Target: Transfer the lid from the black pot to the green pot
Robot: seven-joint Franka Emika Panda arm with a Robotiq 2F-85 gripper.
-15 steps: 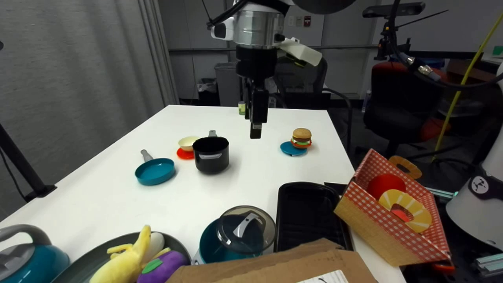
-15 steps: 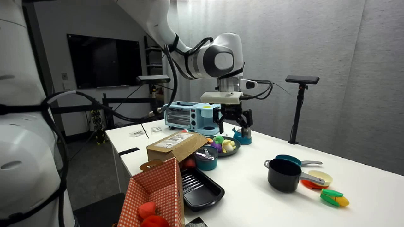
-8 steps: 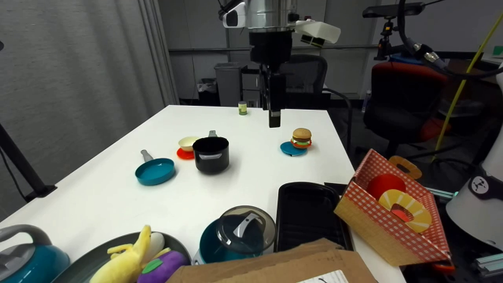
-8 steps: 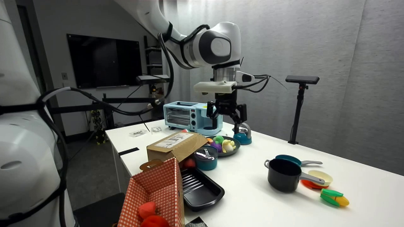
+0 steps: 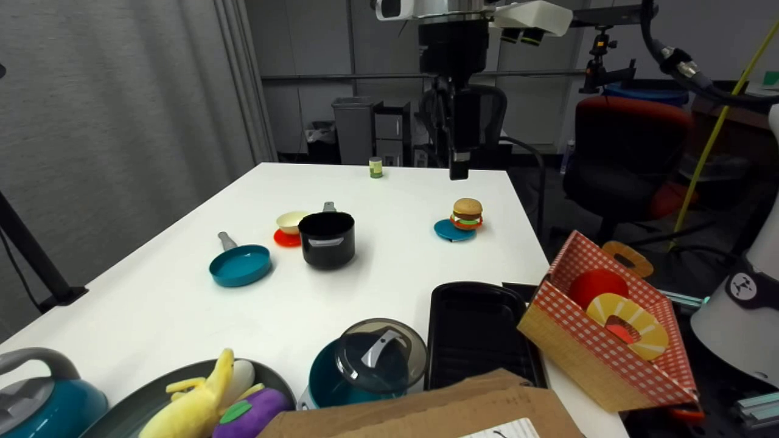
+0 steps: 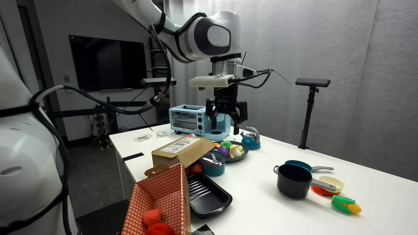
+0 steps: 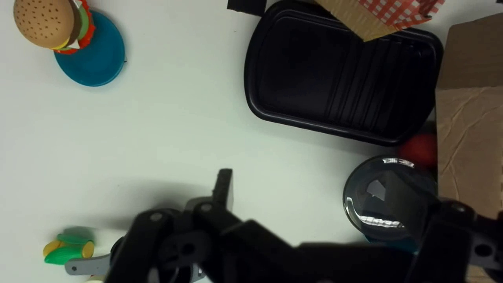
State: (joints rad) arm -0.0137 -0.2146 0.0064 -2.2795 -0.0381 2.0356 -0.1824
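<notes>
My arm (image 6: 212,36), cut off at the top of both exterior views, has risen and drawn back since 0.5 s ago. In an exterior view, the cardboard box (image 5: 475,407) hides part of the green pot (image 5: 331,386) beside it. My gripper (image 6: 225,130) hangs higher than the green pot, its 2 fingers spread apart. The black pot (image 6: 292,189), unmoved, stands well apart from the green pot; in the wrist view my gripper mostly hides it. The lid (image 5: 382,359), also unmoved, rests on the green pot, partly behind 1 finger there.
</notes>
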